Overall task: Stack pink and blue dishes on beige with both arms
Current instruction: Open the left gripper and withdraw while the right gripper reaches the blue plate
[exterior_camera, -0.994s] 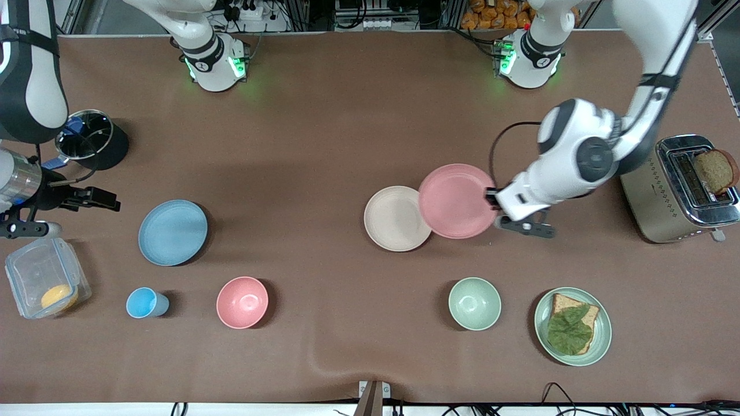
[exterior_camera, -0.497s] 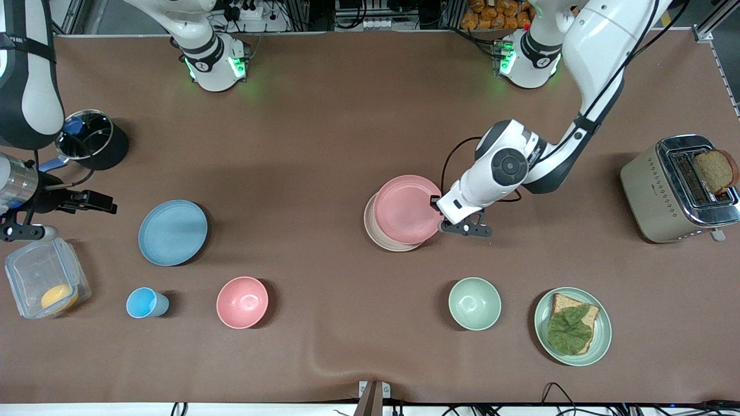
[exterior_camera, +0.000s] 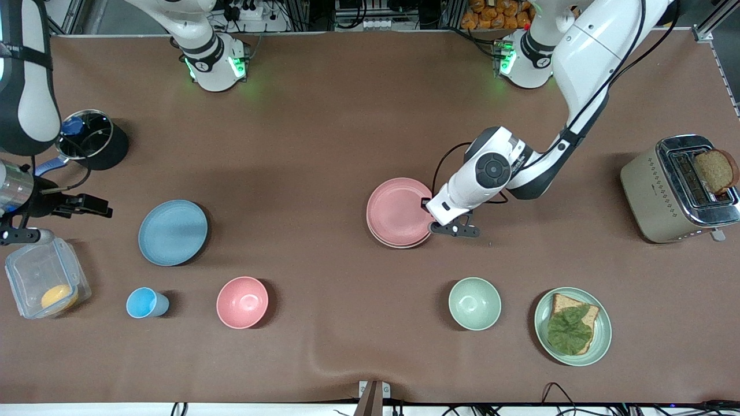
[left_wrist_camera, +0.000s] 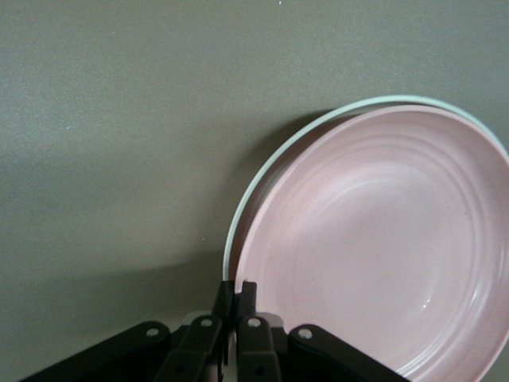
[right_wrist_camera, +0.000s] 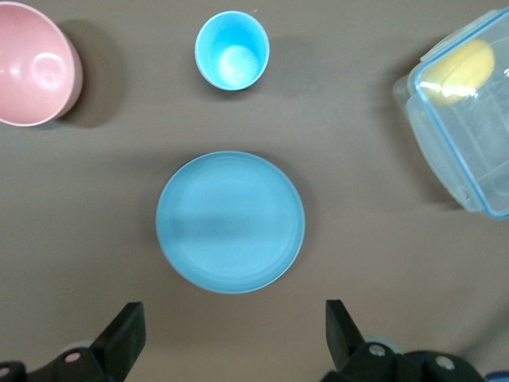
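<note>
The pale pink plate (exterior_camera: 398, 211) lies over the beige plate, almost covering it. Only a thin pale rim of the beige plate (left_wrist_camera: 266, 163) shows past the pink edge. My left gripper (exterior_camera: 430, 217) is shut on the pink plate's rim (left_wrist_camera: 236, 291) at the side toward the left arm's end of the table. The light blue plate (exterior_camera: 172, 232) lies flat on the table toward the right arm's end. My right gripper (exterior_camera: 78, 222) hovers open beside it, nothing between its fingers (right_wrist_camera: 127, 328); its wrist view looks down on the blue plate (right_wrist_camera: 231, 221).
Nearer the front camera stand a blue cup (exterior_camera: 146, 303), pink bowl (exterior_camera: 242, 302), green bowl (exterior_camera: 474, 303) and a green plate with toast (exterior_camera: 601, 335). A toaster (exterior_camera: 653, 196) sits at the left arm's end; a clear container (exterior_camera: 29, 271) and black pot (exterior_camera: 110, 151) at the right arm's.
My left gripper carried the pink plate sideways from half-overlapping the beige plate to squarely over it. The right gripper drifted slightly toward the table's end.
</note>
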Robot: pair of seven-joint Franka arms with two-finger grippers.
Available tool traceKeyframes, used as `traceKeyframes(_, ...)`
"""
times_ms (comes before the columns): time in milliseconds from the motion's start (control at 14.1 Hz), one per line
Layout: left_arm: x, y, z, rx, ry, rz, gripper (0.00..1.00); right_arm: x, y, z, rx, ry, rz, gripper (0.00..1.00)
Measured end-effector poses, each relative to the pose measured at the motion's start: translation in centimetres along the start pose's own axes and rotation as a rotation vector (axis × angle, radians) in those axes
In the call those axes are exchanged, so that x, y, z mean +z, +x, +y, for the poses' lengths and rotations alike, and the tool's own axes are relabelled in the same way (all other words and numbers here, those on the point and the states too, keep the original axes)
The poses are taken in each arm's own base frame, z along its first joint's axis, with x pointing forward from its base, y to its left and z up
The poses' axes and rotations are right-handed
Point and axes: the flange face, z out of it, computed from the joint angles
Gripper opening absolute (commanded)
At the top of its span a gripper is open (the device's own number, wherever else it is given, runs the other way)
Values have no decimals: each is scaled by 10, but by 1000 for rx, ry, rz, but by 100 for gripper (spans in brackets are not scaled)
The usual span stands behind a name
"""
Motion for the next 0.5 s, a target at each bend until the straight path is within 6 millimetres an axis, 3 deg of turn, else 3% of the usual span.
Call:
traceKeyframes(284, 5, 1, 3, 1, -14, 7, 0, 44, 9, 61, -23, 2, 18, 100)
traceKeyframes(426, 9, 6, 1, 3, -19, 14, 3, 75, 11, 78, -14, 17, -19, 100)
traceKeyframes(497, 11, 8, 1, 2, -22, 15, 96, 91, 12, 78, -14, 25, -42, 100)
